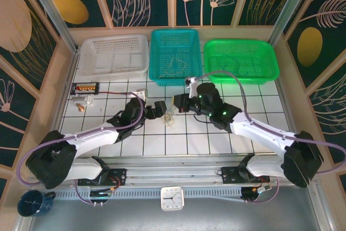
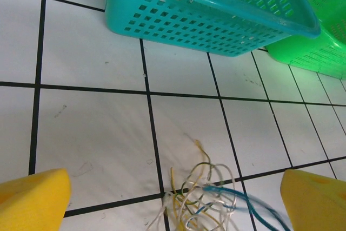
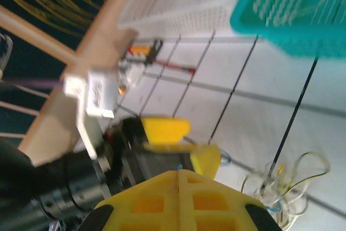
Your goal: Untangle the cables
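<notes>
Cables (image 2: 203, 198) sit knotted on the surface (image 2: 92, 133), low centre of frame, before the wide-open left gripper (image 2: 173, 201). Right gripper (image 3: 179, 179) clenched, seemingly on a blue strand (image 2: 240, 197): pull unanchored and the knot just drags or tightens!

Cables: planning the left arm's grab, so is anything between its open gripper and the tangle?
Nothing visible does: the cables lie on bare white tile, right between the left gripper and its open fingers.

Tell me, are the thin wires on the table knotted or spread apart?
Knotted: the wires loop over one another in one small heap.
</notes>
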`<state>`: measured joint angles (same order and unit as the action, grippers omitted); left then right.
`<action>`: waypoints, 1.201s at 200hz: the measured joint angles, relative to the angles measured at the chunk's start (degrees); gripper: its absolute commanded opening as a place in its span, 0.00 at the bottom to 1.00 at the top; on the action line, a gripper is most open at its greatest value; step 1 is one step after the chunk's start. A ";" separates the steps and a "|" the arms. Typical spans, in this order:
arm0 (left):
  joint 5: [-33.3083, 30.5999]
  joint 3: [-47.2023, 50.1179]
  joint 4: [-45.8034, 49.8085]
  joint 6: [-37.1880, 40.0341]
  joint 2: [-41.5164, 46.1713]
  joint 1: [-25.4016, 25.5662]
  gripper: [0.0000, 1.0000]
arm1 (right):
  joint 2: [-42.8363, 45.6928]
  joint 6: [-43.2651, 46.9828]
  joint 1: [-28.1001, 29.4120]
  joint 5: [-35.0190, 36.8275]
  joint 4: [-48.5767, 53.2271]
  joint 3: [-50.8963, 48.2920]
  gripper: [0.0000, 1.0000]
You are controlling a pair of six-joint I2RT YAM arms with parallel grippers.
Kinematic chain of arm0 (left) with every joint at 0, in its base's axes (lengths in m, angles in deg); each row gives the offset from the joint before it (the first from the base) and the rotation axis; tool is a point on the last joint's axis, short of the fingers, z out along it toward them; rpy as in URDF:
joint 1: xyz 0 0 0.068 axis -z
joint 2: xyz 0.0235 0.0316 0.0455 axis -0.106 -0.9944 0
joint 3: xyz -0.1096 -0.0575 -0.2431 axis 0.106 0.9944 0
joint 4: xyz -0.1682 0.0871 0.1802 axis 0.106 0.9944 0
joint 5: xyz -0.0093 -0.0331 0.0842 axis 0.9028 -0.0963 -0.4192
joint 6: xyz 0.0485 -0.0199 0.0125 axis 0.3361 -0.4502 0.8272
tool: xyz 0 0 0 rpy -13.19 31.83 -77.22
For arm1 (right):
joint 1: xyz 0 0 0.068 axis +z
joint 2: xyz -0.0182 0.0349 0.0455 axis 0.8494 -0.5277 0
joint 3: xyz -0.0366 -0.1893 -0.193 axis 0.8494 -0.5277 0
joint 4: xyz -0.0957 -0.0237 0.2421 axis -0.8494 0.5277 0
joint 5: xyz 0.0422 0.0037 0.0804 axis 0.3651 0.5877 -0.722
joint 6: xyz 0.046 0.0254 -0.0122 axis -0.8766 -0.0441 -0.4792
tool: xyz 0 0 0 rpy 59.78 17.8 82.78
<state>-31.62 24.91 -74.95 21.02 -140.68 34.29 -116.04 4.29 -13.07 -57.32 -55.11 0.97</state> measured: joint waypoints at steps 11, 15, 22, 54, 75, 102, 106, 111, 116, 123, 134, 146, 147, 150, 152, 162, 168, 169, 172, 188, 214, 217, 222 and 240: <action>-0.02 0.52 -0.66 0.55 0.55 0.00 0.99 | 1.07 0.39 -1.44 -0.35 0.57 1.20 0.00; 0.00 0.81 -0.94 0.76 0.83 0.00 0.99 | 1.40 0.57 -1.95 -0.46 0.68 1.62 0.00; 0.00 1.25 -1.36 1.05 1.27 0.00 0.99 | 1.73 0.79 -2.71 -0.55 0.90 2.29 0.00; -0.11 3.76 -3.17 2.58 3.50 0.00 0.99 | 2.08 1.79 -4.66 -0.94 1.53 4.24 0.00; 0.02 4.98 -4.22 3.52 4.76 0.00 0.99 | 2.08 1.88 -4.92 -1.20 2.10 4.33 0.00; 1.36 6.62 -6.78 5.29 6.99 0.00 0.99 | 2.08 1.88 -4.92 -2.03 2.51 4.33 0.00; 1.66 6.82 -7.26 5.60 7.28 0.00 0.99 | 2.05 1.88 -4.92 -2.19 2.51 4.33 0.00; 2.32 7.02 -7.80 6.14 7.63 0.00 0.99 | 2.05 1.88 -4.92 -2.32 2.51 4.33 0.00; 2.84 7.17 -8.41 6.60 7.91 0.00 0.99 | 2.05 1.88 -4.92 -2.43 2.51 4.33 0.00; 3.74 7.30 -9.38 7.32 8.15 0.00 0.99 | 2.05 1.88 -4.92 -2.58 2.54 4.33 0.00; 5.51 7.34 -10.97 8.61 8.24 0.00 0.99 | 2.05 1.88 -4.92 -2.91 2.54 4.35 0.00; 7.52 7.34 -12.28 10.10 8.24 0.00 0.99 | 2.05 1.88 -4.92 -3.50 2.54 4.35 0.00; 7.63 7.34 -12.37 10.14 8.24 0.00 0.99 | 2.05 1.88 -4.92 -3.54 2.54 4.35 0.00; 8.13 7.30 -12.68 10.58 8.20 0.00 0.99 | 2.05 1.88 -4.92 -3.65 2.54 4.35 0.00; 8.52 7.26 -12.83 10.86 8.13 0.00 0.99 | 2.05 1.88 -4.92 -3.74 2.54 4.37 0.00; 10.19 6.60 -13.46 11.96 7.65 0.00 0.99 | 1.99 1.88 -4.92 -4.13 2.56 4.52 0.00; 11.13 5.88 -13.68 12.63 7.17 0.00 0.99 | 1.92 1.86 -4.92 -4.42 2.54 4.68 0.00; 11.39 5.66 -13.75 12.83 7.02 0.00 0.99 | 1.90 1.88 -4.92 -4.46 2.54 4.74 0.00; 11.80 5.20 -13.77 13.20 6.71 0.00 0.99 | 1.84 1.86 -4.92 -4.63 2.54 4.83 0.00; 13.64 2.40 -14.29 14.75 5.03 0.00 0.99 | 1.66 1.86 -4.90 -5.35 2.40 5.16 0.00; 14.99 -2.25 -15.69 16.85 2.19 0.00 0.99 | 1.05 1.86 -4.35 -5.70 2.36 5.77 0.00; 15.06 -2.73 -15.98 17.00 1.73 0.00 0.99 | 0.94 1.86 -4.17 -5.73 2.36 5.88 0.00; 15.08 -3.45 -16.46 17.33 1.07 0.00 0.99 | 0.74 1.86 -3.89 -5.84 2.36 6.05 0.00; 15.67 -5.66 -17.94 18.12 -1.86 0.00 0.99 | -0.04 1.88 -2.64 -5.99 2.60 7.17 0.00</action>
<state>-15.95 19.25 -92.90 39.14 -142.54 34.29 -116.09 6.17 -15.71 -63.31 -52.51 8.14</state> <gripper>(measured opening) 0.988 0.046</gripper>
